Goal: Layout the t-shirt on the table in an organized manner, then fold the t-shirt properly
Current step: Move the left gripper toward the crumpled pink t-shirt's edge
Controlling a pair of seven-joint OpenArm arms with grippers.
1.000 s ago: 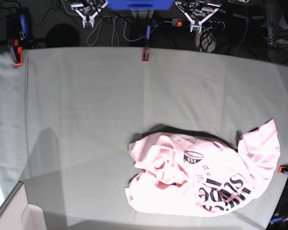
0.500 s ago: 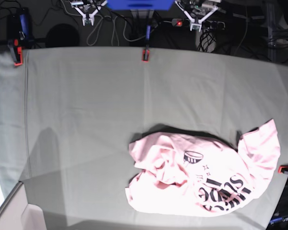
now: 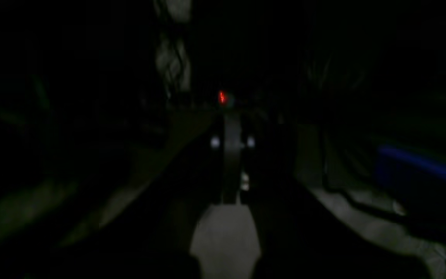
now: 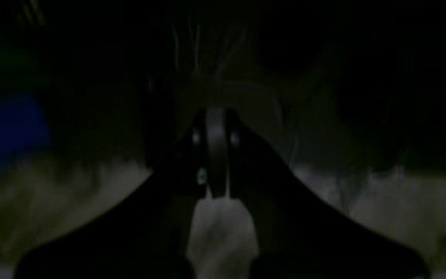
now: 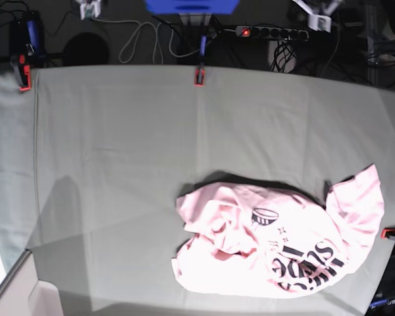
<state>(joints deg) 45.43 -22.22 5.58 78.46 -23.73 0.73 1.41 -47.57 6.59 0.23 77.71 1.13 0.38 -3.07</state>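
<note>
1. The t-shirt (image 5: 276, 247) is lying crumpled near the table's front right corner, with one lobe of cloth reaching up along the right edge and its lower hem close to the front edge.
2. Black lettering and a small graphic are showing on the upper face; deep folds are bunching the left part of the garment, so neither sleeves nor collar can be told apart.
3. The garment is judged light, soft and limp: it is likely to drape and sag when lifted, to slide readily over the covering, and to carry no risk of breakage.
4. Suggested holds are two separated points on the outer rim, such as the raised lobe by the right edge and the bunched corner at the left, so that pulling apart spreads the cloth flat.
5. The table (image 5: 118, 151) is wearing a pale grey-green cover with crease lines, held by red-orange clamps (image 5: 199, 76) at its far edge.
6. The left tool (image 3: 230, 170) is showing its fingers pressed together on nothing, in a very dark wrist view.
7. The right tool (image 4: 217, 162) is likewise pressed together and empty.
8. Both tools are sitting beyond the far edge, well apart from the garment; laying out is not yet begun.
</note>
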